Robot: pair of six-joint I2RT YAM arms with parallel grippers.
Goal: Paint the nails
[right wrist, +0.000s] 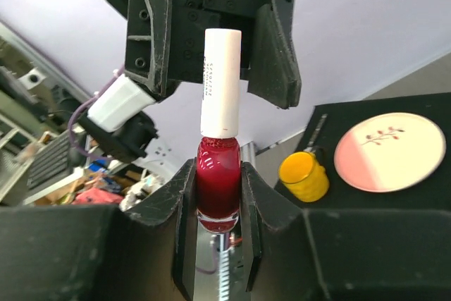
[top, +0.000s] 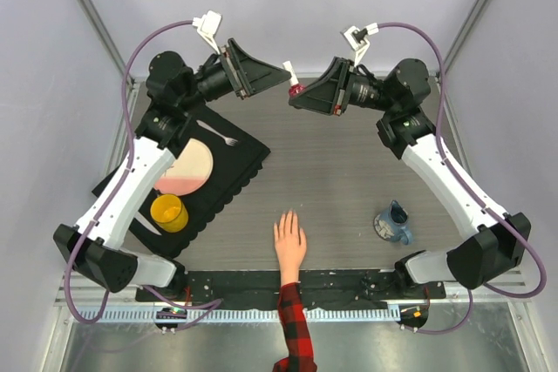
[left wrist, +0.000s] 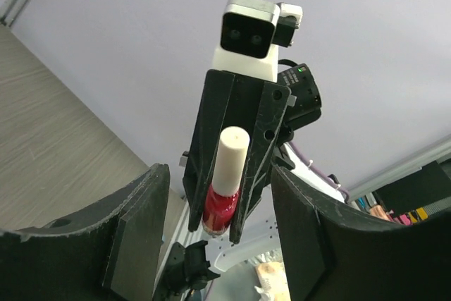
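Note:
A pale hand (top: 289, 238) in a red-and-black plaid sleeve (top: 295, 328) lies flat at the table's near edge; its nails (top: 287, 216) are too small to tell their colour. My right gripper (top: 299, 93) is shut on a small red polish bottle (right wrist: 218, 187) and holds it upright in the air at the back of the table, far from the hand. The bottle's white cap (right wrist: 221, 82) is on. My left gripper (top: 279, 77) faces it, open, its fingers (right wrist: 271, 47) still just short of the cap. In the left wrist view the bottle (left wrist: 219, 207) shows between the right gripper's fingers.
A black mat (top: 244, 167) on the left holds a pink-and-white plate (top: 187, 169), a yellow cup (top: 168, 213) and a fork (top: 222, 134). A blue-grey mug on a coaster (top: 394, 224) stands at the near right. Frame posts rise at both back corners.

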